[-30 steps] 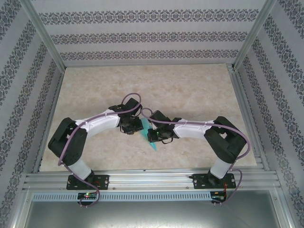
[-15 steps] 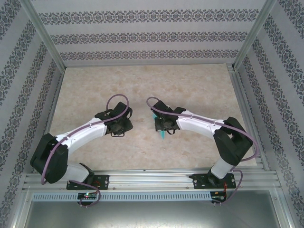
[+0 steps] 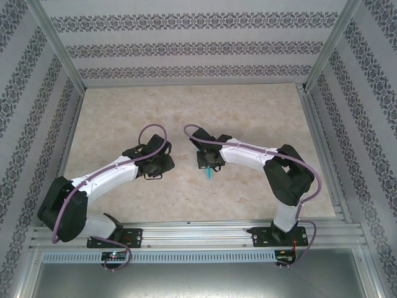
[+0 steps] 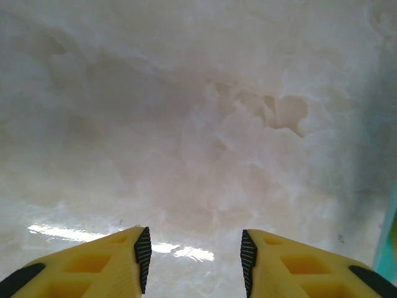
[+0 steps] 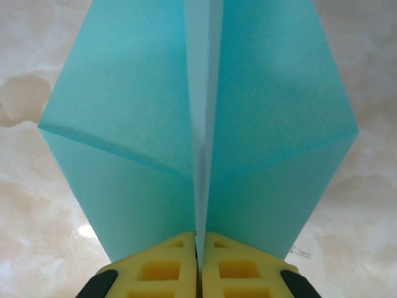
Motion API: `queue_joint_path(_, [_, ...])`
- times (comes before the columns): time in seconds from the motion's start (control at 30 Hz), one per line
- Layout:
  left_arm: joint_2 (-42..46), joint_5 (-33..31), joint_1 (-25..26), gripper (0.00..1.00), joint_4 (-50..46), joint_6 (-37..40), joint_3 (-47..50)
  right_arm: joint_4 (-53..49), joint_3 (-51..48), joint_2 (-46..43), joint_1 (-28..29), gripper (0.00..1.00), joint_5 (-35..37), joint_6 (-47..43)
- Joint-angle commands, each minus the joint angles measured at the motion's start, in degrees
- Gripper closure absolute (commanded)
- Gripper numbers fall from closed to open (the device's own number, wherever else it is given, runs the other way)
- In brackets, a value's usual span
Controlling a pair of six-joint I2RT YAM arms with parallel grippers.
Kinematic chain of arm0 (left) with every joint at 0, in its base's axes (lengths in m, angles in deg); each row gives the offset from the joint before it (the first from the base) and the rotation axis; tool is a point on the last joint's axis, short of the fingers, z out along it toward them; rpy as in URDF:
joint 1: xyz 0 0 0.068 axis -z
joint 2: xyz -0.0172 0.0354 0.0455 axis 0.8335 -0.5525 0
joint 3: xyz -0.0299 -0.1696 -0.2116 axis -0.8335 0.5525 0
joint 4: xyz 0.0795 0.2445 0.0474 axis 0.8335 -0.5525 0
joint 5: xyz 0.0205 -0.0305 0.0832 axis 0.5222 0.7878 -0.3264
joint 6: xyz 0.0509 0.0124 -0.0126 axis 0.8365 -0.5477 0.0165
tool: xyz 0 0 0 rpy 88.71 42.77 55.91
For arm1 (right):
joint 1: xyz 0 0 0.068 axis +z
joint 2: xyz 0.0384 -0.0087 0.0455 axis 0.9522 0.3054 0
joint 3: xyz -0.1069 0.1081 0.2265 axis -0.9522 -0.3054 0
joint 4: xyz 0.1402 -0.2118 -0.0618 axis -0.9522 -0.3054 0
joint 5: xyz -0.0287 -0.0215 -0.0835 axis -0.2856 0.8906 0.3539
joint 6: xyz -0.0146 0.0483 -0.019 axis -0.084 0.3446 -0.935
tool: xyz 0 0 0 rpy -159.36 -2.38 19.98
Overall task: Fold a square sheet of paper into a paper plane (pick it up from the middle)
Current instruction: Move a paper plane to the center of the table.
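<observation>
Left gripper (image 4: 195, 249) now apart from paper plane (image 5: 273, 118)

The left hand (image 4: 194, 254) gapes above the marble table (image 4: 198, 124).

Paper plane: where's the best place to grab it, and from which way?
Grab the paper plane by its centre crease, coming in line with the fold, as the right gripper does. The wings spread to both sides; the doubled crease is a thin ridge jaws can close on.

A beige marbled tabletop (image 3: 186, 99) sits inside patterned wallpapered walls (image 3: 186, 46) framed by aluminium rails (image 3: 198, 233).
</observation>
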Motion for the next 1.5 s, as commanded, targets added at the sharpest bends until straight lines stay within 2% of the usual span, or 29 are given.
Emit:
queue_joint_path(0.0, [0.1, 1.7, -0.9, 0.52, 3.0, 1.7, 0.7, -2.2, 2.5, 1.9, -0.6, 0.92, -0.4, -0.6])
queue_joint_path(0.7, [-1.9, 2.9, -1.1, 0.51, 2.1, 2.5, -0.5, -4.1, 5.7, 8.4, -0.8, 0.85, -0.9, -0.7])
queue_joint_path(0.87, [-2.1, 3.3, -1.1, 0.51, 2.1, 2.6, -0.6, -4.4, 5.8, 9.8, -0.8, 0.77, -0.5, 0.3])
queue_joint_path(1.07, [-2.1, 3.2, -1.2, 0.51, 1.8, 2.6, -0.8, -4.4, 5.2, 12.0, -0.9, 0.75, -1.2, 1.8])
queue_joint_path(1.23, [-2.0, 3.2, -1.2, 0.51, 1.9, 2.6, -0.9, -3.2, 4.3, 13.5, -0.9, 0.68, -2.7, 3.3])
queue_joint_path(1.47, [-2.1, 3.4, -1.2, 0.51, 1.9, 2.8, -1.0, -4.1, 4.8, 11.4, -0.9, 0.59, -0.7, 2.8])
